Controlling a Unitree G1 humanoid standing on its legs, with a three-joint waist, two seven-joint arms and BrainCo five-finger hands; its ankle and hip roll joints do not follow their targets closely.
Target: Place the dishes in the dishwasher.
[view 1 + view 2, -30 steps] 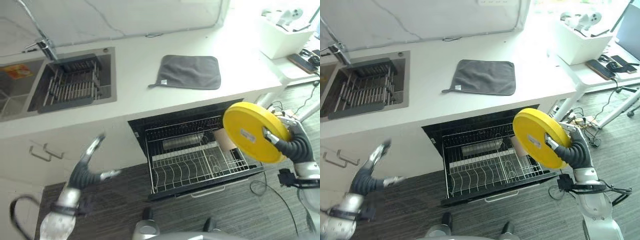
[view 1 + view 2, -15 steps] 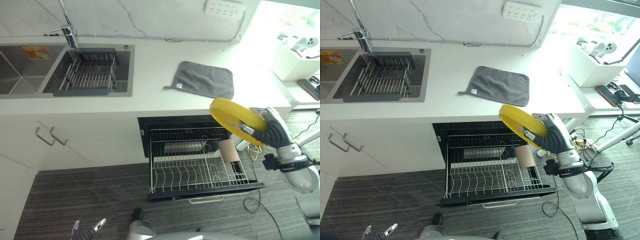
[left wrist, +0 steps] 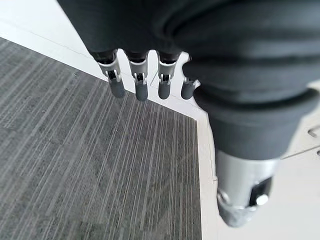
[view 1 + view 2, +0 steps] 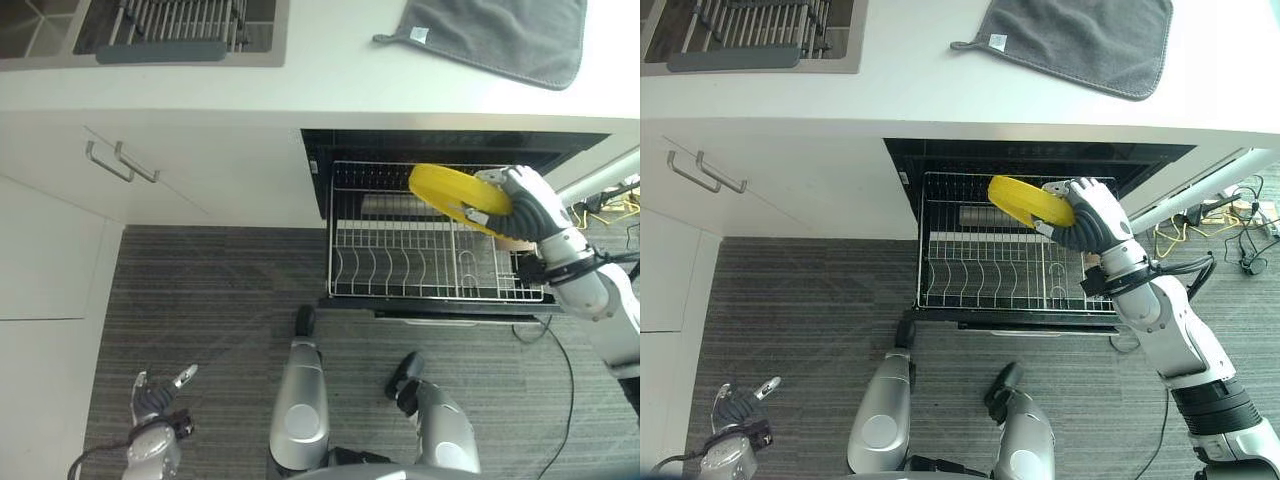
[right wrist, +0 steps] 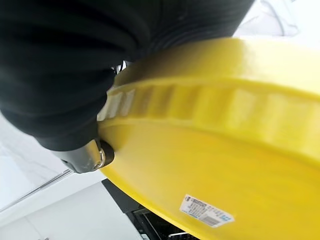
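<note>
My right robot hand [image 4: 1088, 215] grips the yellow plate [image 4: 1029, 200] by its rim, fingers curled over the edge; in the right wrist view the plate [image 5: 215, 150] crowds the frame and hides most of my fingers, so I see just one silver piece pressed to the rim. The plate hangs tilted above the right part of the pulled-out rack [image 4: 400, 265], not touching the wires as far as I can tell. The rack sits in the open dishwasher [image 4: 940, 160] under the surface [image 4: 330, 85]; its back part lies in shadow, with something pale and long there that I cannot make out. The rows of upright tines at the front left stand bare, with free slots beside the plate. A tan object by my wrist is mostly hidden. On the surface a grey cloth [image 4: 1085, 40] is cut off at the top, and so is the sink [image 4: 150, 30] with its drainer. My left robot hand [image 4: 155, 400] hangs low over the floor [image 3: 75, 165], fingers relaxed and holding nothing, well apart from the cabinet handles [image 4: 120, 162].
</note>
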